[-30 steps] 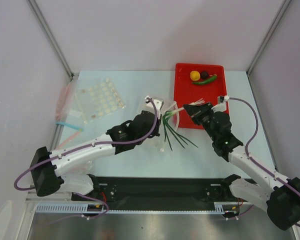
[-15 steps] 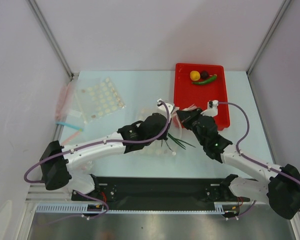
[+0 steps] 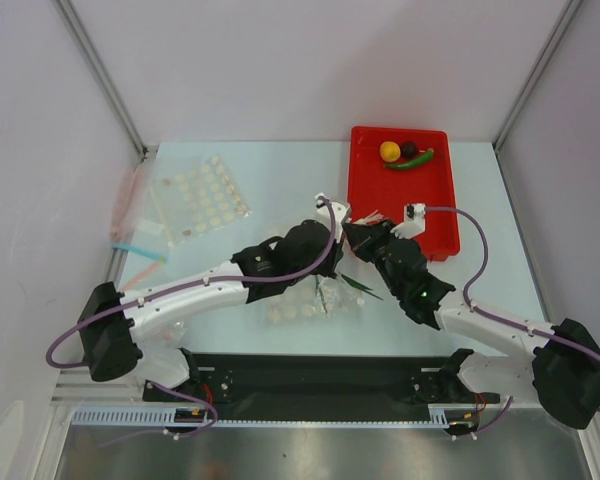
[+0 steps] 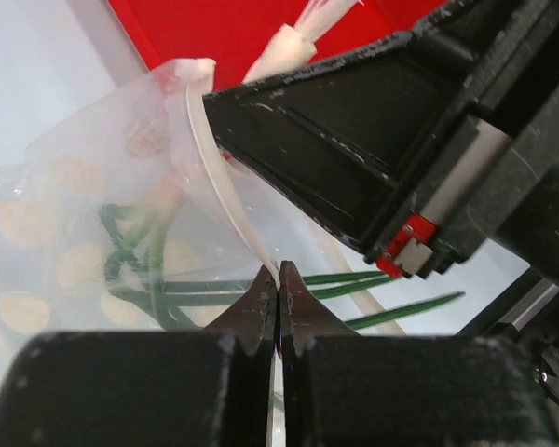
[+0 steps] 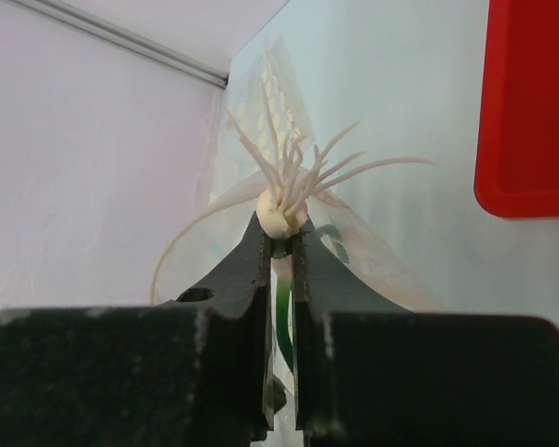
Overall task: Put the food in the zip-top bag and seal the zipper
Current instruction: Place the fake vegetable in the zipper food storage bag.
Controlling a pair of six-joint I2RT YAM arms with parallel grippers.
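What worries us most is the mouth of the bag (image 4: 93,186) collapsing. Only a thin edge of film is pinched, and if the green stalks (image 4: 149,270) drag against the rim (image 4: 216,163) as they are fed in, the film could slip free or the whole bag could slide across the surface (image 3: 240,180) away from the red tray (image 3: 435,205). The stalks are long and springy, and some leaf ends seem to lie outside the mouth on the tray side, so they may buckle or flick back out. The two arms are also crowded together just off the tray's near left corner, so a small misjudged push could knock one against the other. The left tool (image 4: 278,275) has its jaws pressed together on the bag's rim, holding it lifted. The right tool (image 5: 279,237) is clamped tight on the white bulb (image 5: 278,216) at the root end of the stalks, with the roots fanning out beyond its tips. The dotted bag sits off that same near left corner, toward the arm bases. The lemon (image 3: 389,151), the maroon ball (image 3: 409,149) and the chili (image 3: 410,161) wait at the tray's far end, so we judge the filling barely started and the sealing well off.
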